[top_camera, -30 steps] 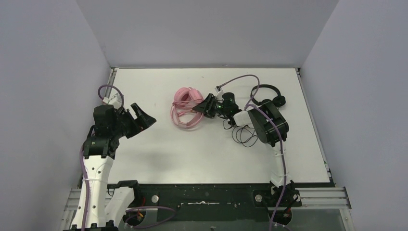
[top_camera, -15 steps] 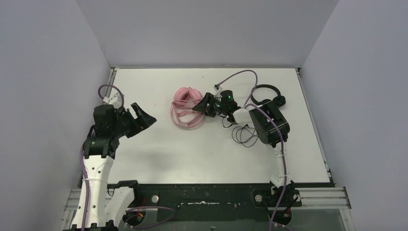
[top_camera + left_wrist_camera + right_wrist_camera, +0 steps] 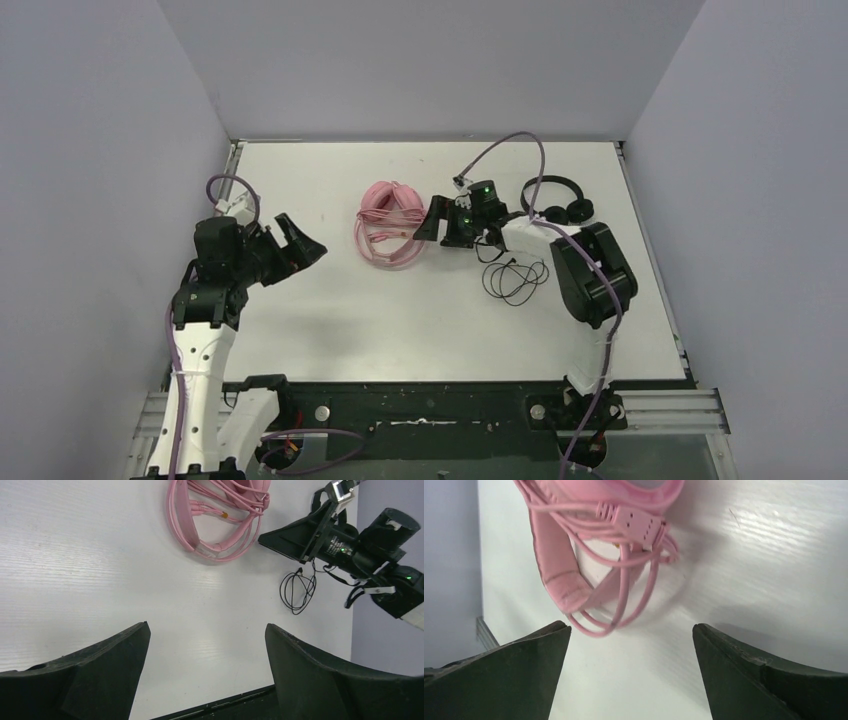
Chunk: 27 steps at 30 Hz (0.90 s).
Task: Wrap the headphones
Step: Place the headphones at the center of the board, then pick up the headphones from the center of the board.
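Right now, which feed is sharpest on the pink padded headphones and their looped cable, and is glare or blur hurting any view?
Left wrist: pink padded headphones crisp, a soft sheen on the white table. Right wrist: very close, the pink cable loops slightly soft, table glare upper right. Top external: even light, faint shadows, thin black cable tiny but readable.

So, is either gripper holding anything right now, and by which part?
Nothing is held. The right gripper hangs open just short of the pink padded corded headphones, jaws wide apart and gripping none of it; the left gripper is open and empty too.
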Available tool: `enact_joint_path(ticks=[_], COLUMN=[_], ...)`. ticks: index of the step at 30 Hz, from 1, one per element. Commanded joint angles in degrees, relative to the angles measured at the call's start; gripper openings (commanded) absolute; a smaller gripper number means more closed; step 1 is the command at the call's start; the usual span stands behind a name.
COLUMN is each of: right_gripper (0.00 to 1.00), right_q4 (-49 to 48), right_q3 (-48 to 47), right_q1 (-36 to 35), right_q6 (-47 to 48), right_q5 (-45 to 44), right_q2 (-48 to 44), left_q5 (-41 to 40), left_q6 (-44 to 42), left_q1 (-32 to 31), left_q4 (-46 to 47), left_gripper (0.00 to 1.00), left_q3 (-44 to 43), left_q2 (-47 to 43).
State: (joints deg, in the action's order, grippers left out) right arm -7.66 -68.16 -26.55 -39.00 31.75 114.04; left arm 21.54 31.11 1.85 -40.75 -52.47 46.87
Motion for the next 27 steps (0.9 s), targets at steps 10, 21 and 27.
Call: enact_joint_path(ticks=[10,21,27], right_gripper=[1.00,1.00,1.00], right_q4=[42.36,30.44,23.46], right_q3=[-2.74,-6.56,-9.92], right_q1=[18.84,36.69,42.54], right_q6=[26.32,15.08,13.63], right_q5=[-29.70,-33.46,-17.19], right_q2=[-31.45,-14.68,-4.33], left_q5=[-3.97,-3.17,-3.78], left_q6=[-7.54,-18.82,-21.63], left_q1=[-19.42,-27.32,-27.43], left_q4=[4.77,5.92,11.60], left_gripper=[0.87,0.87,0.87], left_q3=[-19.78,-30.45,-20.55], left_q2=[11.97,20.51,16.81])
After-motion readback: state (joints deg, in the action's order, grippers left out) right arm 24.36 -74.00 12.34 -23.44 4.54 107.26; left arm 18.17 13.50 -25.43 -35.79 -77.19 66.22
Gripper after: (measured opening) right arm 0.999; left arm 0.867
